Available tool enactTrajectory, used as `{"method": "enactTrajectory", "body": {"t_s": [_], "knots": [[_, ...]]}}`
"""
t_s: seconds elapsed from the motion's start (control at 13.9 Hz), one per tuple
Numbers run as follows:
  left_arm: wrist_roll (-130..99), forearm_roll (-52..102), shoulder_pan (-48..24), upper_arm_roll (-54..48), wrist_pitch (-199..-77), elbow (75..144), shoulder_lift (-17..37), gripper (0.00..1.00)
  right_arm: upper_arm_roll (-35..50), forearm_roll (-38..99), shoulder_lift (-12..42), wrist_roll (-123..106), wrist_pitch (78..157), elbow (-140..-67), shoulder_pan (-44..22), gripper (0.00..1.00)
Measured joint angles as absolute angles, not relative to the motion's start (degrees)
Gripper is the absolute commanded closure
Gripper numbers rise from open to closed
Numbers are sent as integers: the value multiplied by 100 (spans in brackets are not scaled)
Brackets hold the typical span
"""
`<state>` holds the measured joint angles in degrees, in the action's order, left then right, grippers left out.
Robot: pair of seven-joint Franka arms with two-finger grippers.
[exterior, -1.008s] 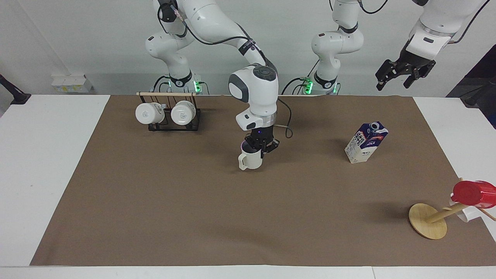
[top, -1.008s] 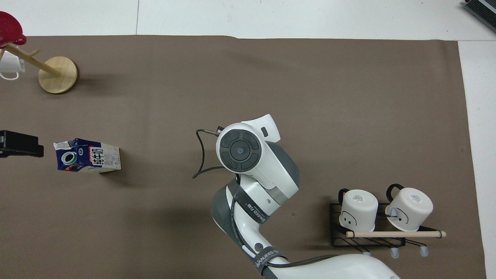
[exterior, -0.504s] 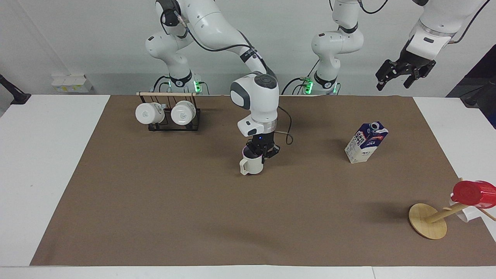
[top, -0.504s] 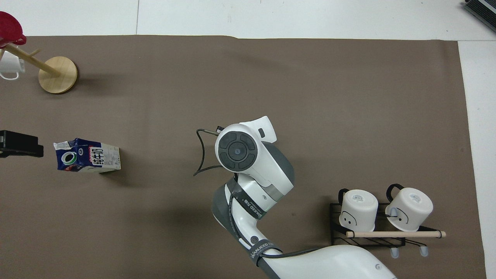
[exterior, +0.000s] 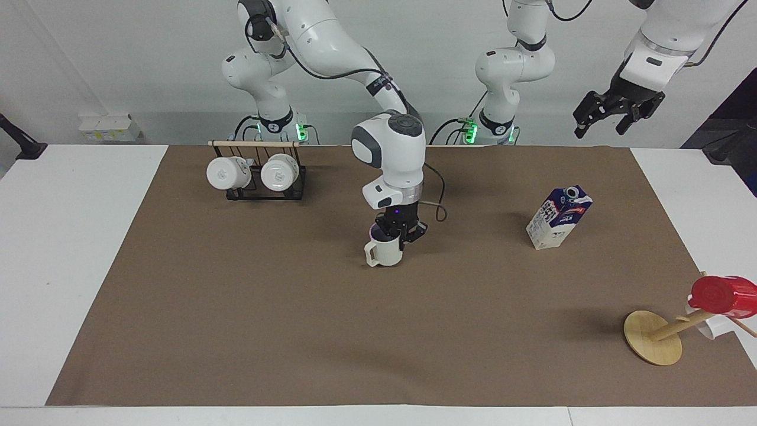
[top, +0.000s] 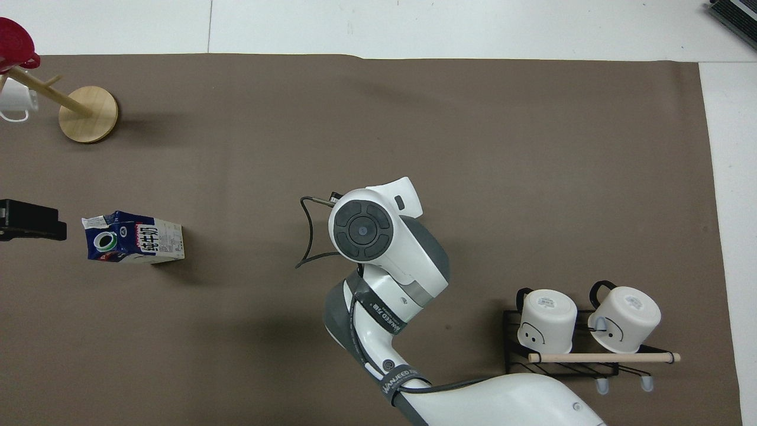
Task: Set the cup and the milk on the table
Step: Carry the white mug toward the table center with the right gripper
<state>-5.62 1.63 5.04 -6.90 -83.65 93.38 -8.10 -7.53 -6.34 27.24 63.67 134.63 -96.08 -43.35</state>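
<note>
The cream-white cup (exterior: 384, 252) stands upright on the brown mat of the table (exterior: 295, 331) near its middle, handle toward the right arm's end. My right gripper (exterior: 400, 229) comes straight down on it and is starting to open on its rim. In the overhead view the right arm's wrist (top: 362, 231) hides the cup and the gripper. The milk (exterior: 559, 218) stands on the mat toward the left arm's end; it also shows in the overhead view (top: 133, 238). My left gripper (exterior: 614, 113) hangs open and empty, high over the mat near the milk, and waits.
A black wire rack (exterior: 258, 177) with two white mugs stands near the robots at the right arm's end, also in the overhead view (top: 560, 362). A tilted wooden mug tree (exterior: 653, 337) holding a red cup (exterior: 722, 294) is at the left arm's end, farther out.
My right gripper has lowered the cup a little, down onto the mat. The milk and the left arm have not moved.
</note>
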Motion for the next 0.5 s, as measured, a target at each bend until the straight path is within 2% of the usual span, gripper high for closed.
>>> {"method": "enactTrajectory", "body": {"t_s": [0.22,0.5], "knots": [[-562,163,504,-690,-8365,9342,-810,0,-757,-634,2724,6367,13465,-9607,-4332,1],[-562,163,504,-690,-8365,9392,-811,0,-779,-635,2700,6367,13465,-9550,-4323,0]]}}
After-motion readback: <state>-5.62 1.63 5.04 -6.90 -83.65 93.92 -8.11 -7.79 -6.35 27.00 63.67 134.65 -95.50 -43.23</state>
